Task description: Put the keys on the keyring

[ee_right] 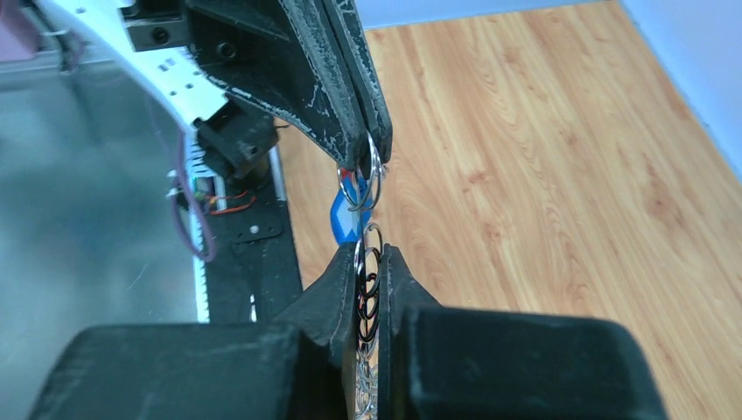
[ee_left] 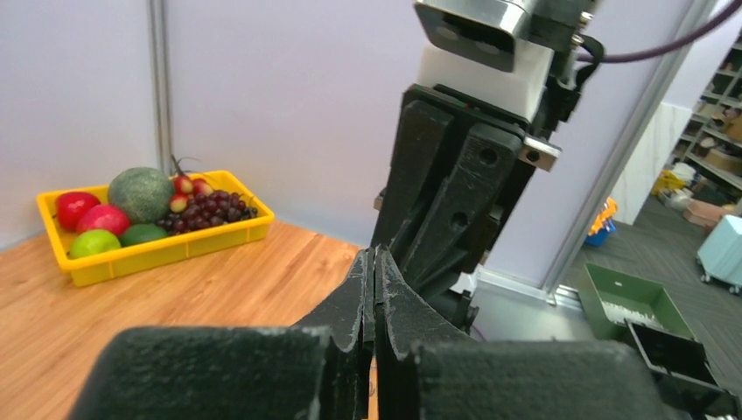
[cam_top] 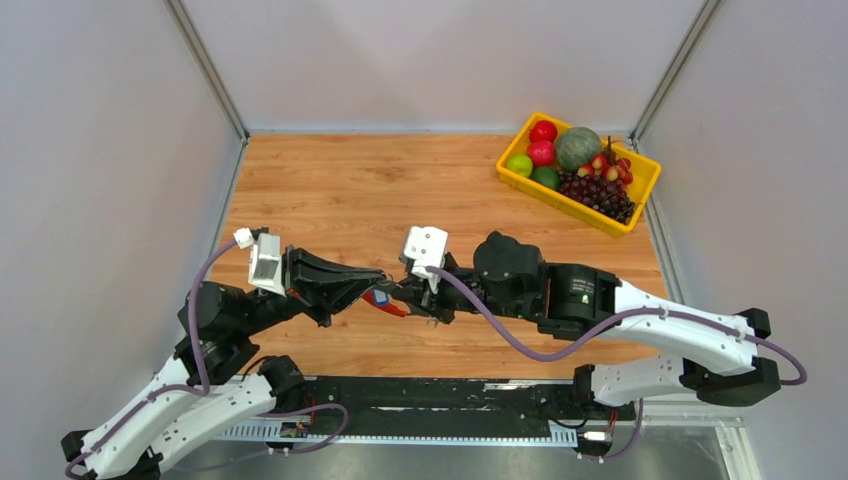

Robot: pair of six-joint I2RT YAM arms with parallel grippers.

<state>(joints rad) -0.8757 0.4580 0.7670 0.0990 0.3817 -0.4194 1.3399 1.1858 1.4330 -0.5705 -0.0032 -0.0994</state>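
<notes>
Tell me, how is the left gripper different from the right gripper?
The left gripper pinches a silver ring with a red and blue charm dangling from it. The right gripper pinches dark loops that I cannot identify. In the top view the left gripper reaches in from the left and the right gripper from the right, nearly tip to tip. Both are black and shut.

Pale lilac walls (cam_top: 100,150) box in a wood-grain table (cam_top: 350,190), with metal posts (cam_top: 206,65) at the far corners. A yellow tray (ee_left: 157,256) of fruit sits far right. Beyond the right-hand wall: grey floor (ee_left: 674,241), a green bin (ee_left: 598,293), perhaps shelves (ee_left: 713,131).
</notes>
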